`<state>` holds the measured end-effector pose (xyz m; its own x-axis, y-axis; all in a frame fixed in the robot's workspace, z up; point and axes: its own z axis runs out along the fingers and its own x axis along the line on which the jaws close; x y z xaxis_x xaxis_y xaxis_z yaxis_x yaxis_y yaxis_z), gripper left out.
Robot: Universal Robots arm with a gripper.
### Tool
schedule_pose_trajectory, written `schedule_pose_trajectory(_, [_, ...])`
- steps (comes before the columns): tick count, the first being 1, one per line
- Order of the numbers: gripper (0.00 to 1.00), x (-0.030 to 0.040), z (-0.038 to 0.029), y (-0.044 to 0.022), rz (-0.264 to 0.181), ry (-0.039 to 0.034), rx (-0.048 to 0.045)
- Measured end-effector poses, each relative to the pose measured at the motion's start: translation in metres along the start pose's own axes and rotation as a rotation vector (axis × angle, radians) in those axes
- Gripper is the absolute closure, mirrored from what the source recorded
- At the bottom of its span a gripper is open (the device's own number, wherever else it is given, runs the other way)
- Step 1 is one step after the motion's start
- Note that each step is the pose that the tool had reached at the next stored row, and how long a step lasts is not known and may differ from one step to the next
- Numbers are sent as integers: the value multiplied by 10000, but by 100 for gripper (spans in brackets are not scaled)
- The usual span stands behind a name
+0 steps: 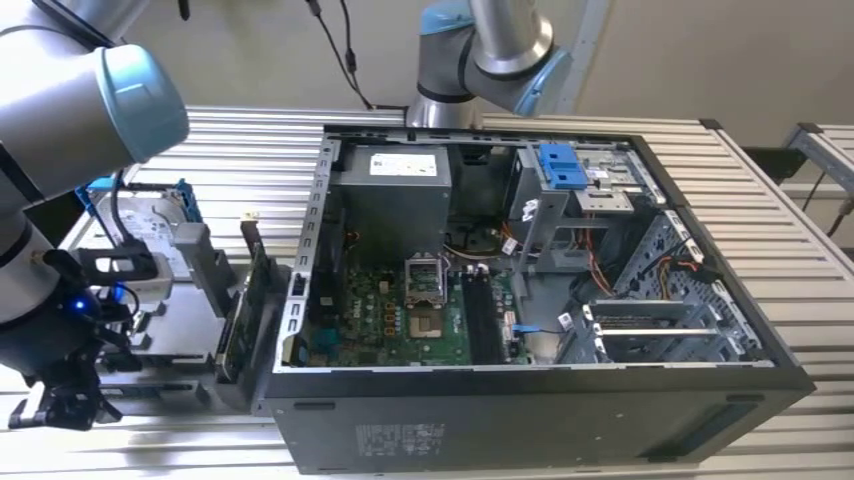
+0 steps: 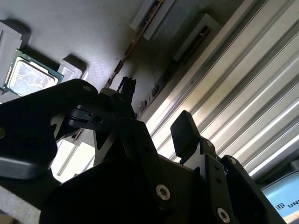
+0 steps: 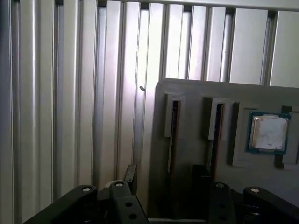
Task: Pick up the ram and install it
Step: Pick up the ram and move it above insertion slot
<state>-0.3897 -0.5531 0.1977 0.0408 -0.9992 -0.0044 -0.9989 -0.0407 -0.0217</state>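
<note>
Your gripper (image 3: 166,173) hangs above the grey tray (image 3: 196,100), jaws partly open and empty; line them squarely across the thin ram (image 3: 174,134) before closing.

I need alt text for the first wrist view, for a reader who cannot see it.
The gripper, fingers open, hovers over a grey holder tray lying on a ribbed metal table. Two narrow slots in the tray hold thin dark sticks on edge; the ram in line with the gripper is one. Beside them sits a square silver processor chip.
</note>
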Motion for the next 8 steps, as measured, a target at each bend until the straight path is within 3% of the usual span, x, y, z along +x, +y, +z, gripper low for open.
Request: schedule_pose_trajectory(8, [41,0,18,0,2,-1,25])
